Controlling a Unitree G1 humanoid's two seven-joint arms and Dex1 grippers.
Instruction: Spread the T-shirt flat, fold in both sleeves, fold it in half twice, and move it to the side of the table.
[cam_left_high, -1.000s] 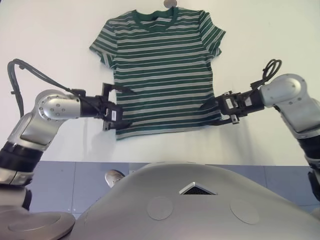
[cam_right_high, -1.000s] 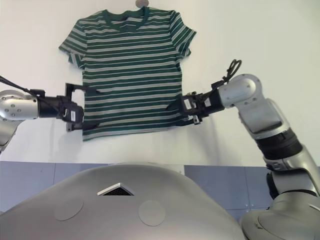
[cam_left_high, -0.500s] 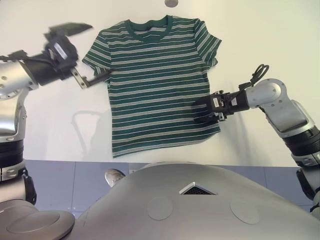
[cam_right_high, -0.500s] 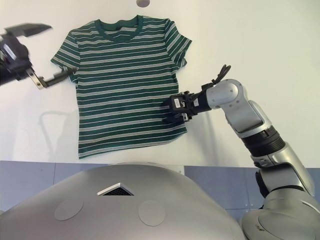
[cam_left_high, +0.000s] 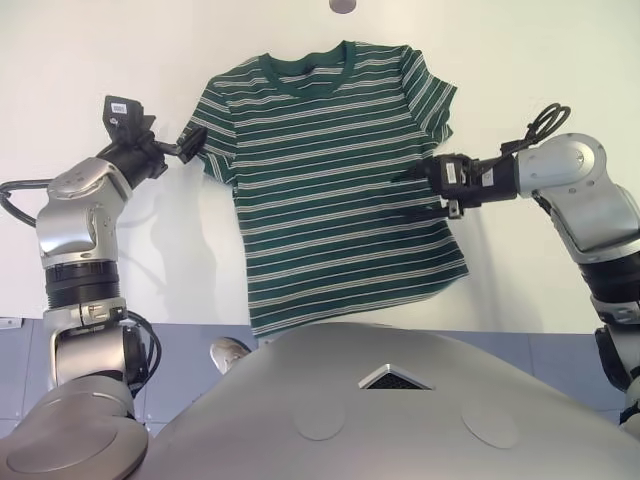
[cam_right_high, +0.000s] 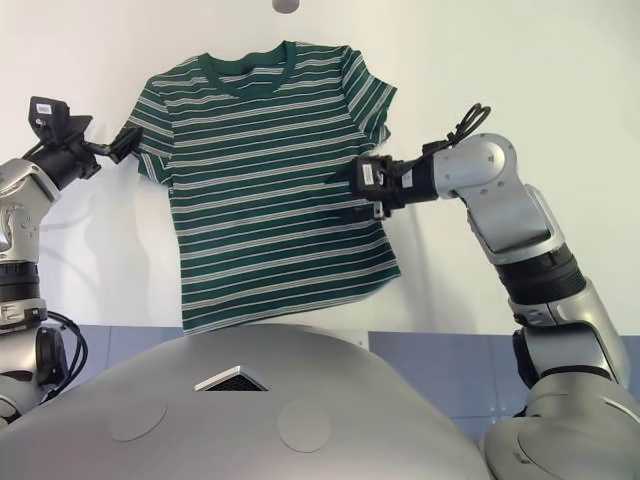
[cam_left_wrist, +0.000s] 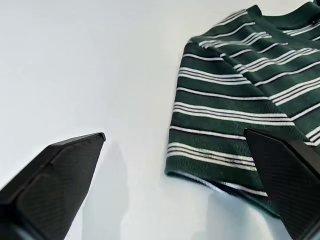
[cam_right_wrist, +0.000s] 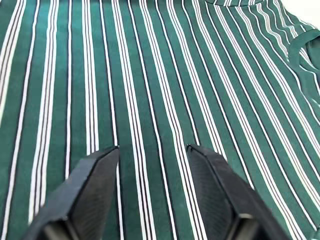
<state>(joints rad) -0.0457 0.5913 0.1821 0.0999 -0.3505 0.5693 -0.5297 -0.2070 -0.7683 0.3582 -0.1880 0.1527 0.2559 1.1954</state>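
we note the left gripper (cam_left_wrist: 175, 134) spread astride the cuff of the left sleeve (cam_left_high: 212, 135). the t-shirt (cam_left_high: 340, 190) lies flat on the table (cam_left_high: 80, 60), collar far, hem near. we judge the sleeve folds inward, toward the right gripper (cam_right_wrist: 153, 148), which is spread over the right flank.

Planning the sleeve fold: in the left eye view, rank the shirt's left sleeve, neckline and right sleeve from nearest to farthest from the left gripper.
1. Left sleeve: at the left gripper, its cuff between the open jaws.
2. Neckline: far middle of the T-shirt.
3. Right sleeve: opposite side, near the right gripper.
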